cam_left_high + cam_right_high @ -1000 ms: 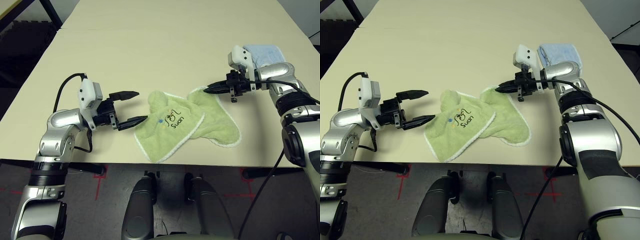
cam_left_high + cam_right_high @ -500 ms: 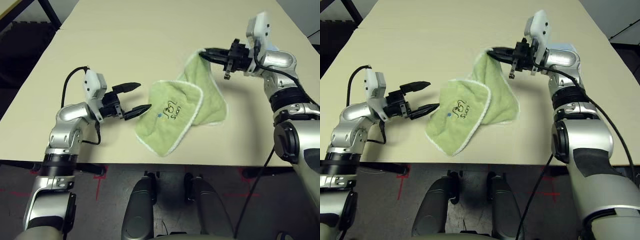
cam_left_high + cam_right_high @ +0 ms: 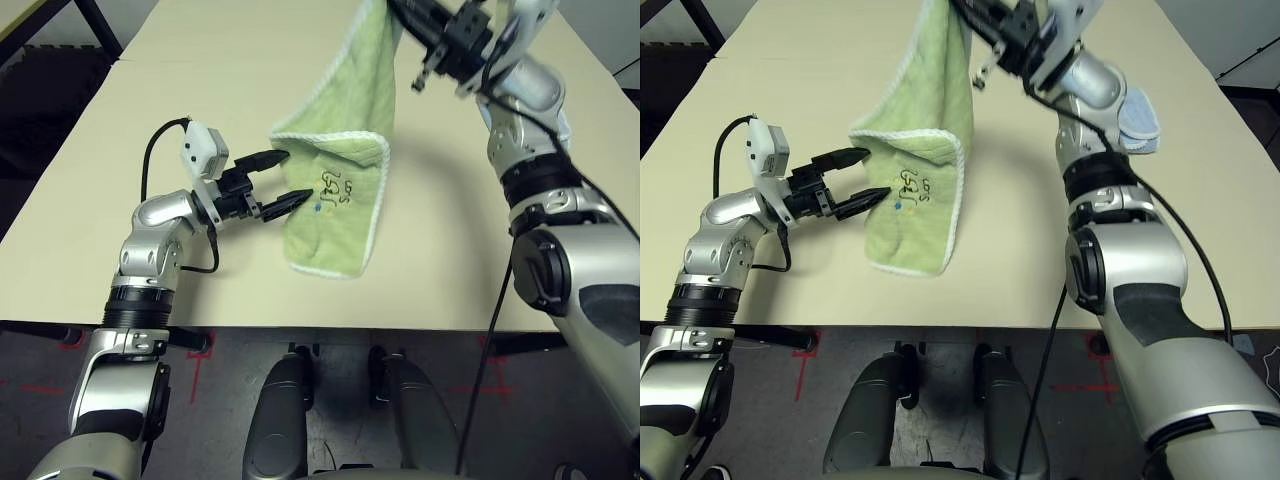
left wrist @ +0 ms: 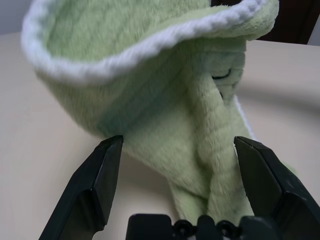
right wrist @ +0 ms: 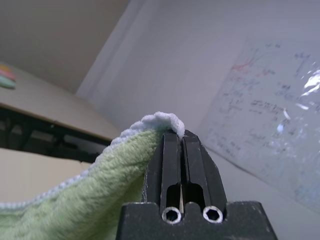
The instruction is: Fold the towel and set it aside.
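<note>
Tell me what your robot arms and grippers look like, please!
My arms are shiny silver with black rings at the joints and black patches lower down. A black cable loops along each one, and a white box sits near each wrist. My left gripper and right gripper are both black, each with two long fingers that get narrow at the tips.

A pale cream bench [image 3: 790, 85] with a smooth, matt top and a straight near edge spreads beneath and well beyond the left fingers [image 3: 843, 158]. On it lies a light blue folded cloth [image 3: 1139, 118], to the right of the right fingers [image 5: 170, 160] and well apart from them, partly hidden by the forearm.
</note>
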### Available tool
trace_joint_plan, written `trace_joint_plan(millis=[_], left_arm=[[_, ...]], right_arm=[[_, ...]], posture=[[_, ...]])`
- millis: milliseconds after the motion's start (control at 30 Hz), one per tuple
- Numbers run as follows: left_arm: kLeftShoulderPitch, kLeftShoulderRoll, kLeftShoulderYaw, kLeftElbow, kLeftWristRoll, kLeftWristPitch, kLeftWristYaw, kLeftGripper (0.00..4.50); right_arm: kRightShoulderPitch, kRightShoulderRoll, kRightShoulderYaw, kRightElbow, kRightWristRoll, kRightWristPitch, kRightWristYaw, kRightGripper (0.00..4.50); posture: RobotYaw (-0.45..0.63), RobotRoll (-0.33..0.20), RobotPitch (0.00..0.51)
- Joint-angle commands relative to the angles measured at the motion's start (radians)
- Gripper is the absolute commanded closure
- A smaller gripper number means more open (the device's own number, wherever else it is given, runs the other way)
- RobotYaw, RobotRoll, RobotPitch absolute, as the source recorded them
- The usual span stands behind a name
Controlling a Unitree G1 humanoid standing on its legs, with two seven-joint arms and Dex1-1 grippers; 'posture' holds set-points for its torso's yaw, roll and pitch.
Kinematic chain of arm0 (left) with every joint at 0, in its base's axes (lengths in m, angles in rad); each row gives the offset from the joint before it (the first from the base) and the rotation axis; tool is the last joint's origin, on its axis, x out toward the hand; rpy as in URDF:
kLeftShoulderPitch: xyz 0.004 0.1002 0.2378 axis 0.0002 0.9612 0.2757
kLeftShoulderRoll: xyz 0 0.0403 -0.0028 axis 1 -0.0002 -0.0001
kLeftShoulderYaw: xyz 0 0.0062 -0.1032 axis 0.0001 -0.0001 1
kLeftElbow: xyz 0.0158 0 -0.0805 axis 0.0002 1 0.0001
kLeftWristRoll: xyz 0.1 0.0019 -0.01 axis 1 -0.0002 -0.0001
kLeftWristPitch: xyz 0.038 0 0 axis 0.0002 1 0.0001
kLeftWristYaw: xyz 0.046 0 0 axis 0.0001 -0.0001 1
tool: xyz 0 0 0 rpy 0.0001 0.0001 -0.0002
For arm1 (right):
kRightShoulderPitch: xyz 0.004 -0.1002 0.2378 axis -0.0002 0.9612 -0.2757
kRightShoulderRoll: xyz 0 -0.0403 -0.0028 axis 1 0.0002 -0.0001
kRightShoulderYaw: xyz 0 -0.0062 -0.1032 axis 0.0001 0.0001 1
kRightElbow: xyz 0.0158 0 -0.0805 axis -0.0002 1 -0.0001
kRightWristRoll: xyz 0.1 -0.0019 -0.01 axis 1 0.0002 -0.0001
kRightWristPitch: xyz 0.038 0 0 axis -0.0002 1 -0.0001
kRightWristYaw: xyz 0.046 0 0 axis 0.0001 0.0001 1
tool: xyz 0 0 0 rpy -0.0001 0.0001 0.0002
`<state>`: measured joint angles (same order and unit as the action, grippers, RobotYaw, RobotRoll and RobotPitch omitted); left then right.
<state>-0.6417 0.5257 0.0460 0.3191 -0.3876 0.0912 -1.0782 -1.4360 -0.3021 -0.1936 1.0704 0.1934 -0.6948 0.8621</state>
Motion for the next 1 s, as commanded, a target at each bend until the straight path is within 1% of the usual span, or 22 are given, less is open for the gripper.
trace_joint_plan(millis=[33,200,367,500,600,633,700,767,833,933,967,1000], left_arm=[[0.006,0.004,-0.006,0.003,0.015,0.000,-0.007,0.00],[0.015,0.002,-0.005,-0.004,0.013,0.002,-0.003,0.00],[0.023,-0.012,-0.007,-0.013,0.007,0.010,0.010,0.00],[0.019,-0.042,-0.011,-0.019,0.003,0.031,0.041,0.00],[0.017,-0.086,-0.023,-0.037,0.020,0.044,0.102,0.00],[0.017,-0.104,-0.029,-0.052,0.028,0.054,0.134,0.00],[0.019,-0.145,-0.047,-0.104,0.044,0.107,0.212,0.00],[0.034,-0.176,-0.070,-0.180,0.040,0.165,0.253,0.00],[0.052,-0.185,-0.096,-0.252,0.041,0.217,0.273,0.00],[0.068,-0.195,-0.102,-0.335,-0.001,0.320,0.295,0.00],[0.070,-0.197,-0.104,-0.350,-0.006,0.338,0.298,0.00],[0.069,-0.199,-0.116,-0.338,0.017,0.325,0.304,0.00]], right_arm=[[-0.065,-0.032,-0.029,0.031,0.009,-0.042,-0.048,4.48],[-0.125,-0.061,-0.037,0.068,0.005,-0.052,-0.090,4.48],[-0.168,-0.091,-0.016,0.086,-0.025,-0.050,-0.112,4.48],[-0.208,-0.109,-0.003,0.103,-0.055,-0.018,-0.147,4.48],[-0.215,-0.104,0.010,0.112,-0.075,0.026,-0.165,4.48],[-0.214,-0.099,0.012,0.112,-0.076,0.037,-0.163,4.48],[-0.205,-0.088,0.019,0.109,-0.076,0.052,-0.159,4.48],[-0.196,-0.080,0.024,0.109,-0.076,0.057,-0.162,4.48],[-0.188,-0.075,0.029,0.112,-0.081,0.067,-0.169,4.48],[-0.179,-0.068,0.031,0.111,-0.084,0.071,-0.170,4.48],[-0.177,-0.066,0.031,0.110,-0.084,0.071,-0.169,4.48],[-0.176,-0.064,0.030,0.109,-0.082,0.072,-0.167,4.48]], posture=[[0.04,0.000,0.163],[0.04,0.000,0.165],[0.04,0.000,0.167],[0.04,0.000,0.168],[0.04,0.000,0.168],[0.05,0.000,0.179],[0.06,0.000,0.181],[0.06,0.000,0.185],[0.07,0.000,0.185],[0.07,0.000,0.187],[0.08,0.000,0.186],[0.08,0.000,0.186]])
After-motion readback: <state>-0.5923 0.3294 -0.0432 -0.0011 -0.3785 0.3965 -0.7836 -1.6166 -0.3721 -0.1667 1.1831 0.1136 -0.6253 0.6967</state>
